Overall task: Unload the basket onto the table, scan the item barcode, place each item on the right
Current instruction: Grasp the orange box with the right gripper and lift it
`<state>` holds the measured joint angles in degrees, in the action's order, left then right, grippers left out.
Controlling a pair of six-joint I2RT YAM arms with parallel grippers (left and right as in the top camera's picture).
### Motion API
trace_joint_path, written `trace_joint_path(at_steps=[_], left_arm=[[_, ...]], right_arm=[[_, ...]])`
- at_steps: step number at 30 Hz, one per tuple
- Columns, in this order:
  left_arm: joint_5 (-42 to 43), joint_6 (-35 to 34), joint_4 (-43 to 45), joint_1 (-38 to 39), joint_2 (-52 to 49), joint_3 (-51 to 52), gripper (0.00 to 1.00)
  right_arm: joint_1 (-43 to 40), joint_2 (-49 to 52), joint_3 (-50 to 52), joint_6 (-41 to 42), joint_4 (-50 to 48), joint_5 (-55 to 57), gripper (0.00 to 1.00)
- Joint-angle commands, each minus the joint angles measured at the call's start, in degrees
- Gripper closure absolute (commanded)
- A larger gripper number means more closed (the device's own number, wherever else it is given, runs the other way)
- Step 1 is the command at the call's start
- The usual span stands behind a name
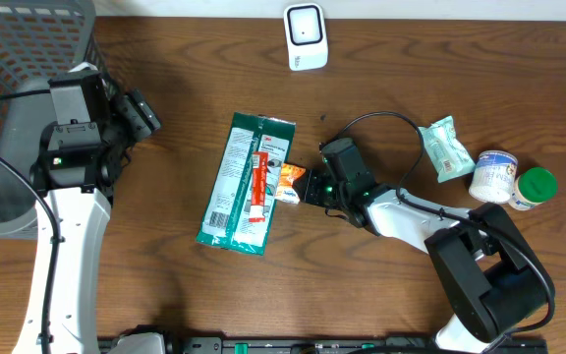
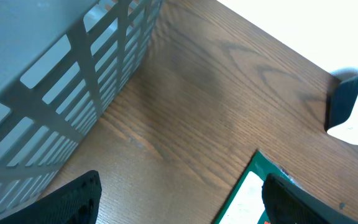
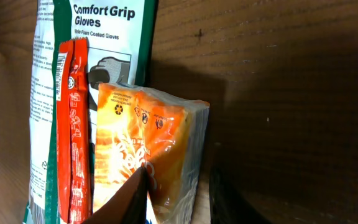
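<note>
One orange packet [image 3: 145, 143], lettering wrist-view only.

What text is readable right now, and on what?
"Comfort Grip Gloves": on the glove pack
"Nitrile Foam Coated Gloves": same pack, smaller line below
Red stick: sideways print, too blurred to read
Orange packet: print too small to read
Overhead labels: all too small

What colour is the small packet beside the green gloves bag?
The small plastic packet is orange with pale markings; the right wrist view shows it best.
</note>
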<state>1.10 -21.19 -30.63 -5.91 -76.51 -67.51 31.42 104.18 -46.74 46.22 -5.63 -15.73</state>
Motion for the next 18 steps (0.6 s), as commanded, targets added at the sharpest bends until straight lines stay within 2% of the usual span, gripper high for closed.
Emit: trace_joint_path(at_steps=[1,2,3,6,9,12,16,18], left_arm=[[-0.52,0.11,0.0,-0.24,-0.31,-0.63,0.16],[-0.52,0.09,0.02,-0.24,-0.31,-0.63,0.16],[-0.52,0.11,0.02,-0.24,-0.31,-0.63,0.16],[-0.52,0.11,0.02,-0.24,-0.31,-0.63,0.16],[-0.52,0.11,0.02,-0.24,-0.31,-0.63,0.16],[-0.52,0.11,0.02,-0.24,-0.31,-0.63,0.16],[-0.52,0.11,0.02,-0.24,-0.31,-0.63,0.16],[-0.52,0.11,0.02,-0.24,-0.31,-0.63,0.16]], right_arm=[[0.61,0.02,1.42,0.02,0.55,1.97,0.76],[0.61,0.02,1.42,0.02,0.52,2.01,0.86],[0.63,0.02,1.42,0.02,0.5,2.21,0.91],[0.94,0.02,1.44,0.02,0.72,4.5,0.91],[1.27,0.02,1.53,0.0,1.16,6.38,0.99],[1.25,0.0,1.53,0.02,1.64,6.4,0.99],[1.03,-0.66,1.53,-0.09,1.38,3.13,0.99],[0.39,-1.7,1.53,-3.39,0.35,-1.77,0.99]])
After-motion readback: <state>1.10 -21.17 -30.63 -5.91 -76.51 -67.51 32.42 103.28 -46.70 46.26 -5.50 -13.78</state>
